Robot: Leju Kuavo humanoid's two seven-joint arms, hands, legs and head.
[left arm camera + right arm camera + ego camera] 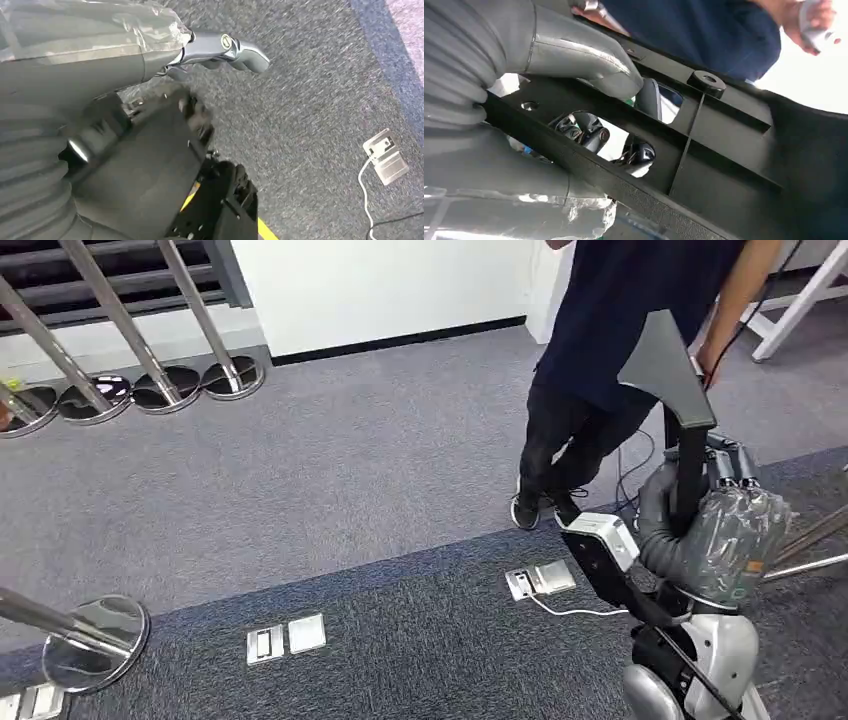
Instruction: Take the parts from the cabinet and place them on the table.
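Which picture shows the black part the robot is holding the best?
The right wrist view: the black part is close up, with its cutouts, ribs and round boss, gripped by the right hand. The head view shows its whole outline, farther off. The left wrist view does not clearly show it.

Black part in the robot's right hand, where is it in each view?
Head view: black part upright at right, held by right hand.
Right wrist view: spans the picture.
Left wrist view: cannot tell.
Shared: person's dark blue top, head and right wrist.

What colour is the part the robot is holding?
The part held by the right hand is black, clearest in the right wrist view.
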